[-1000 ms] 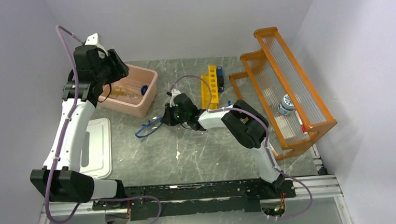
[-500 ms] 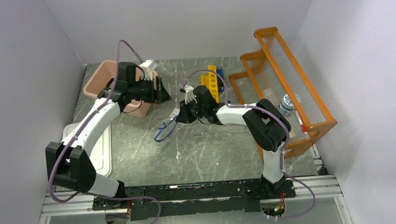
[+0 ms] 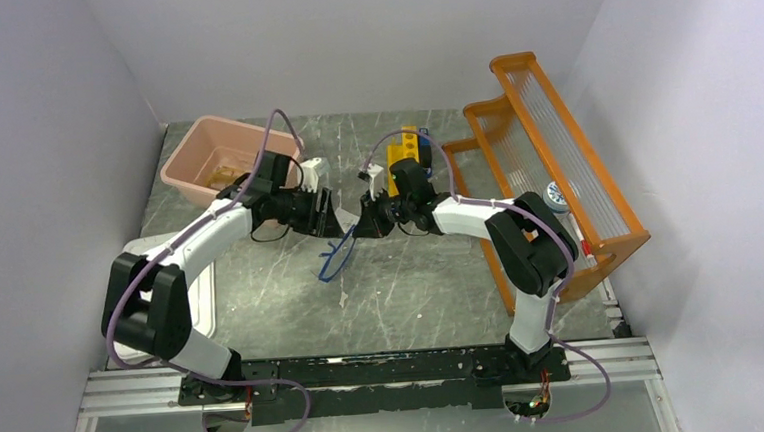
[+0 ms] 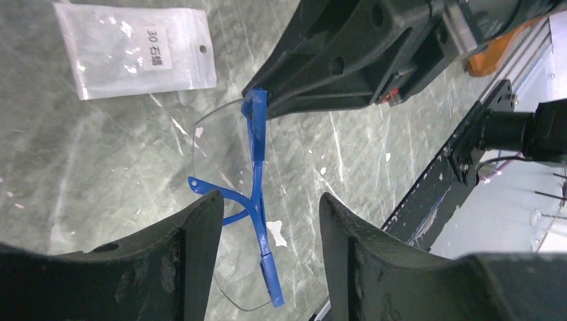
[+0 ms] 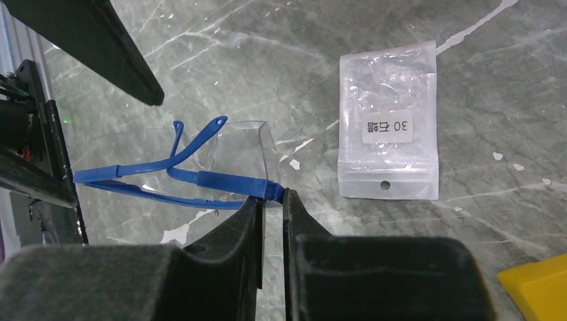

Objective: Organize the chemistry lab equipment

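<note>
1. Top external view: the pink tub (image 3: 194,157) at 10 o'clock holds amber bits; the orange rack (image 3: 553,135) at 3 o'clock carries a small jar (image 3: 555,197).
2. The clear packet (image 5: 388,120) reads "30".
3. Mid-table (image 3: 412,284), the right hand (image 5: 271,200) pinches the blue goggles (image 5: 200,177); the left hand (image 4: 271,199) stands open near them.

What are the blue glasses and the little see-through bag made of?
The goggles look like plastic: a glossy blue frame and a clear, see-through lens. The packet is probably thin plastic film: clear, shiny and crinkled, with a white label.
</note>
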Robot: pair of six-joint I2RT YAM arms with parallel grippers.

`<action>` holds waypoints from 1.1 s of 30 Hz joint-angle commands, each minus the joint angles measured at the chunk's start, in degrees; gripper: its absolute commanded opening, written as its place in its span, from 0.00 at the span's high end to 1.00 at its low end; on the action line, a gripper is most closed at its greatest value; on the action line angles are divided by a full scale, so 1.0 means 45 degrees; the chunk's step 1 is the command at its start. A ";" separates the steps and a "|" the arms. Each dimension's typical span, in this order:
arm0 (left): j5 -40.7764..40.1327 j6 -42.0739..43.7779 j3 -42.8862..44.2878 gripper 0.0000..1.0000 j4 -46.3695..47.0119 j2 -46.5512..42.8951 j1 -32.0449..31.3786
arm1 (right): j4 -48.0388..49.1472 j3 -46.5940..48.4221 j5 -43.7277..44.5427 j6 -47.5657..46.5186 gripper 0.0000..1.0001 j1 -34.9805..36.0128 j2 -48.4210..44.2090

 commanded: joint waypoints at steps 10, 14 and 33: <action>-0.0513 0.0818 0.0869 0.62 -0.1207 0.1628 -0.0869 | 0.0234 0.0278 -0.1007 0.0179 1.00 -0.0266 -0.0317; -0.1179 0.0711 0.1109 0.65 -0.1419 0.1813 -0.1043 | 0.0226 0.0372 -0.0978 0.0398 1.00 -0.0295 -0.0308; -0.5678 -0.0096 0.1452 0.46 -0.1096 0.1355 -0.2091 | -0.2338 0.1987 0.1119 0.2538 1.00 -0.0289 0.0653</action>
